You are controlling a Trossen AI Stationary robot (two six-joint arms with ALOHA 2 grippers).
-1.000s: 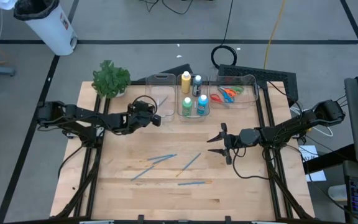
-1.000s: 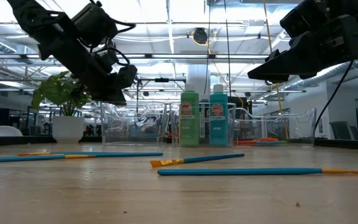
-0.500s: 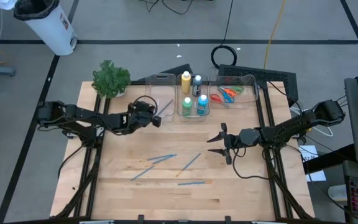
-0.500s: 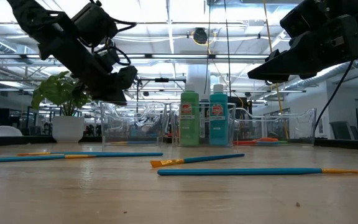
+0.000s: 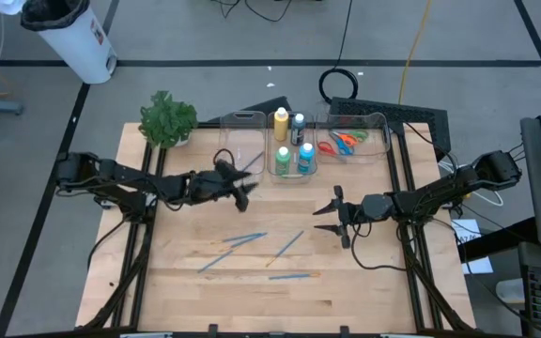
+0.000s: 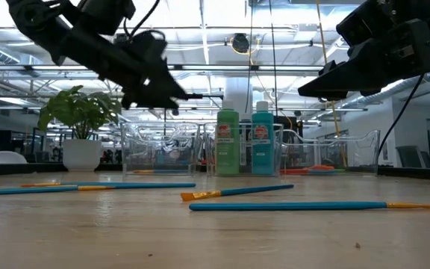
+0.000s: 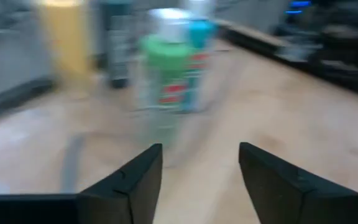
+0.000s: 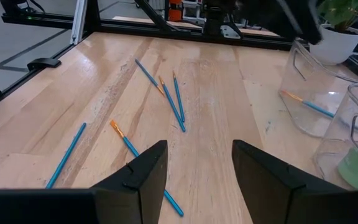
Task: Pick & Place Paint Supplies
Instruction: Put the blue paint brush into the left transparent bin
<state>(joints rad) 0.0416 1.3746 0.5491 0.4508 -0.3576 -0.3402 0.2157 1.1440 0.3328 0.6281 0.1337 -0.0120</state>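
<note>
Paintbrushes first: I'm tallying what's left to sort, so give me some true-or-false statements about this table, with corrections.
1. Paintbrushes lie loose on the table. True.
2. The scissors lie on the bare table. False: they are in a clear bin.
3. The right gripper holds a brush. False: it is open and empty.
4. The green bottle and blue bottle share a bin. True.
5. The left gripper is open. True.

The far edge of the table (image 5: 177, 282) is blocked by three clear bins (image 5: 294, 150) and a plant (image 5: 167, 119). The middle is crossed by scattered paintbrushes (image 5: 242, 239); bare wood is left along the near edge.
</note>
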